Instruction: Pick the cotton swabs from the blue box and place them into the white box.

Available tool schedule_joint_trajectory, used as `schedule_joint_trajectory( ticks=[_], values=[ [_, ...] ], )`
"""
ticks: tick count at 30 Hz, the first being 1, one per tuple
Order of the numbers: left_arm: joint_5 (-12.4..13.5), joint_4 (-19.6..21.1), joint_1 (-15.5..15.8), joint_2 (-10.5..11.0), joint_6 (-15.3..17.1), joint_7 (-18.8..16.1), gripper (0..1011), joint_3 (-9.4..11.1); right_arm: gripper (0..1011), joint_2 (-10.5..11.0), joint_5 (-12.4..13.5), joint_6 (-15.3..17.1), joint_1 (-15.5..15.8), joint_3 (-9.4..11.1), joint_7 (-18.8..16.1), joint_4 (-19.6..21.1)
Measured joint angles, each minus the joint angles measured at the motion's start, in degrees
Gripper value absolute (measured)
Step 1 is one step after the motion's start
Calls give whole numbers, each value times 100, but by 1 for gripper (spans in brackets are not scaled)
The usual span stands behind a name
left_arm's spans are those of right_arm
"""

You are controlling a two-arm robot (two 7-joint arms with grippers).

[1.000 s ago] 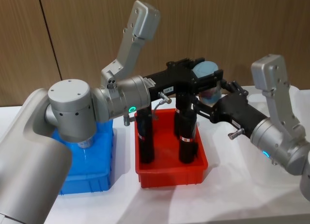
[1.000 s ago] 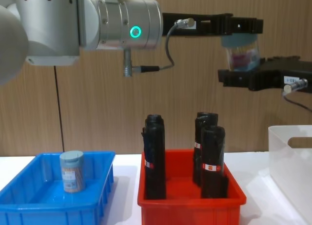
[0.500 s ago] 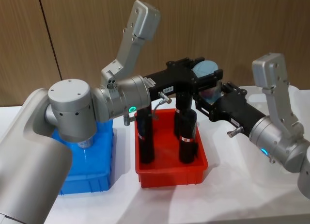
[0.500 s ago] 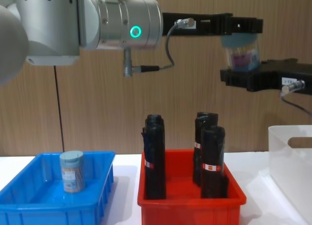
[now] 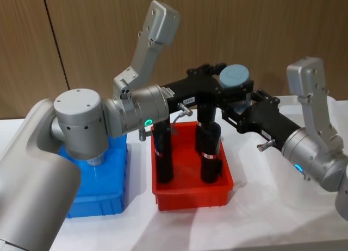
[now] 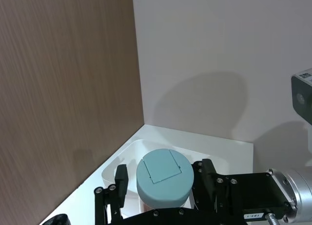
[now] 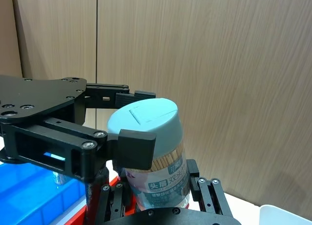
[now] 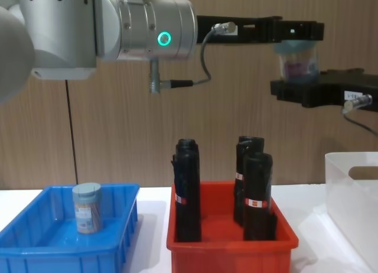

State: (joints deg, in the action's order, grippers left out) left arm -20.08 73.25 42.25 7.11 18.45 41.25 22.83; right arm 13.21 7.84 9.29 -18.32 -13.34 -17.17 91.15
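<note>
While left gripper (image 8: 297, 32) jaws open round clear plastic blue-lidded cotton swabs jar (image 8: 299, 63), right gripper (image 8: 300, 87) jaws, closed round base, should hold firmly as left releases.

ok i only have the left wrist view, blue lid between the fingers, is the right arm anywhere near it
observer: yes, the right gripper is at the bottom end of the cotton swab jar, directly below the left gripper standing open around its top.
operator: what's under them
observer: from the chest view they're high over the right edge of the red bin holding black rolls; the white box is farther right.
operator: anything in the blue box
observer: a second jar stands upright in the blue box.
</note>
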Motion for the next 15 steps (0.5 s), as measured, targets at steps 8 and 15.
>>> schedule_joint_trajectory(
  ticks=[8,15],
  values=[
    [2,0,0,0,0,0,1004,0,661,8,11,-17,8,-1,7,10],
    [2,0,0,0,-2,0,1004,0,662,15,33,-25,20,-2,41,2]
  ],
)
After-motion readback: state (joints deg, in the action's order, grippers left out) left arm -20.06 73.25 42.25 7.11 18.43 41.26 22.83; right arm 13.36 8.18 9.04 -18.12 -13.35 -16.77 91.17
